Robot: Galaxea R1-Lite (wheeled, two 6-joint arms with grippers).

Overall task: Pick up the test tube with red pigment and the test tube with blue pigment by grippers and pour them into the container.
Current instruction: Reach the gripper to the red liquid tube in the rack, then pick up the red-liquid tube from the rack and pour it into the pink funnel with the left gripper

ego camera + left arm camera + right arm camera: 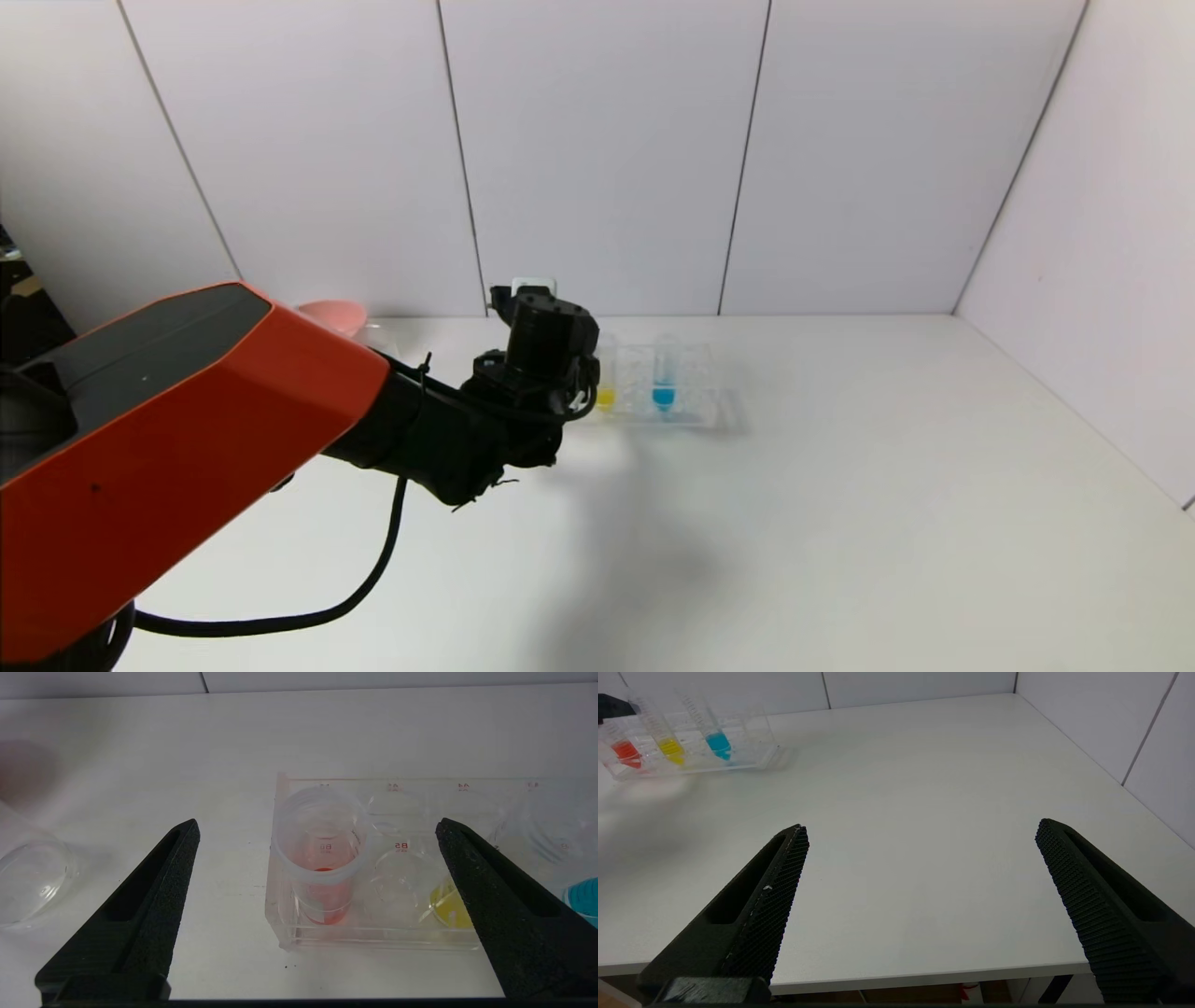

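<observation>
Head view: left gripper (551, 317) reaches over the near-left end of the clear tube rack (695, 411); blue-pigment test tube (664, 378) stands upright in the rack. The pink bowl (331, 315) stands behind the arm, left of the rack. White tabletop (840, 523), white panelled walls.

Left wrist view: left gripper fingers (154, 891) spread wide, empty, straddling the red-pigment test tube (322, 868) in the rack's end slot; yellow tube (448, 900) next along. Glass beaker (32, 882) lies off to one side of the rack. Step judged: approach to red tube; next needs descent and closure on its wall.

Right wrist view: right gripper (920, 840) open, empty, well apart from the rack.
</observation>
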